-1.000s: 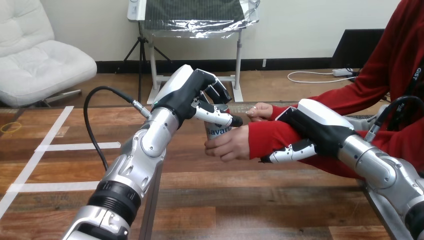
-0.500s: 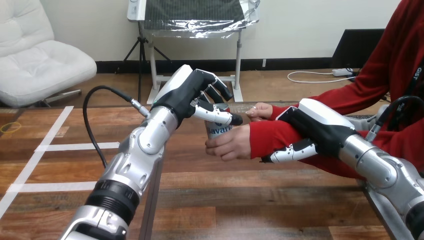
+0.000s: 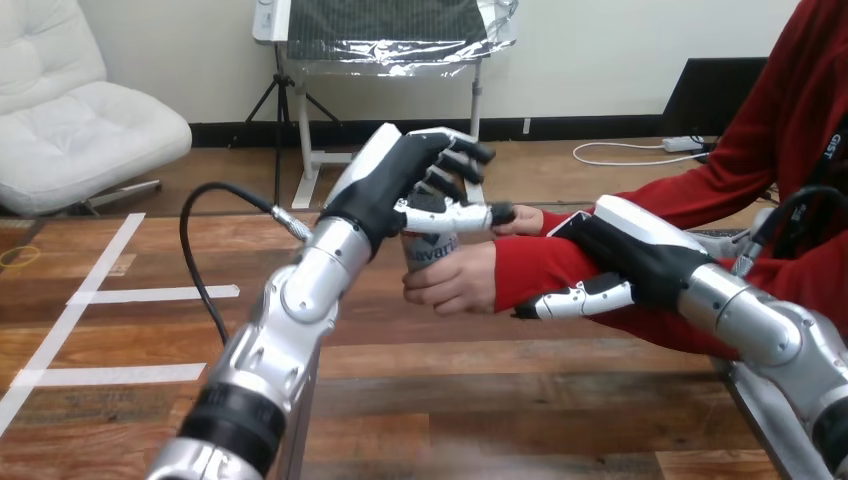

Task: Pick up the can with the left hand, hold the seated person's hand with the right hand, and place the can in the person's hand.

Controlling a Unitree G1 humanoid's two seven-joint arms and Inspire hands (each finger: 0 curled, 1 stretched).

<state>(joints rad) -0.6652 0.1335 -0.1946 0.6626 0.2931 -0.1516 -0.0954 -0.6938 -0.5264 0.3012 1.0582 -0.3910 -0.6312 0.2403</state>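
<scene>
**The left hand lets go of the can**

The left hand [image 3: 400,185] has opened up since a moment ago. Its fingers are still partly bent but lifted, with the thumb just over the top of the can [image 3: 430,247]. The can sits in the person's hand [image 3: 460,283], above the middle of the table [image 3: 450,390], nearer its far edge. The right hand [image 3: 635,255] is over the person's forearm [image 3: 530,270], its thumb in front of the sleeve. I think the can is handed over, and the left hand only needs to pull away.
</scene>
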